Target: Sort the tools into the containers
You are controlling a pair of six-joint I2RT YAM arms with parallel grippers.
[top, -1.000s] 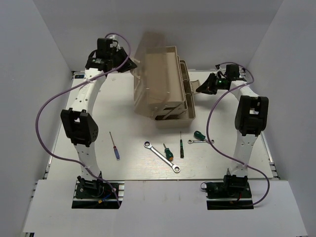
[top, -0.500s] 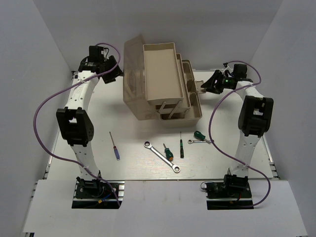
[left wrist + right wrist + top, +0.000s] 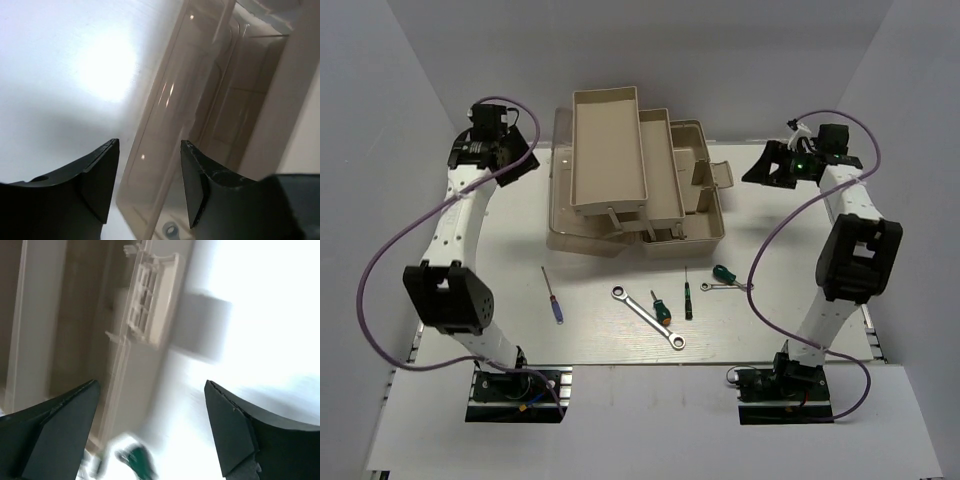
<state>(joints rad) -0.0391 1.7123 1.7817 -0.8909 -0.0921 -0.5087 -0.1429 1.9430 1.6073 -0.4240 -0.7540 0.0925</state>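
The toolbox sits fanned open by the tabletop's far edge, its trays exposed to receive tools. The left end effector and right end effector flank it, fingers apart, empty. Toward the near edge, the long wrench, short wrench, green-handled screwdrivers and blue-and-red screwdriver lie mostly spaced, giving approach room.

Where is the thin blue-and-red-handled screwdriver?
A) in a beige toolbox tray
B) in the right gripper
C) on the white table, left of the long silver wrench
C: the thin blue-and-red-handled screwdriver lies on the white table, left of the long silver wrench.
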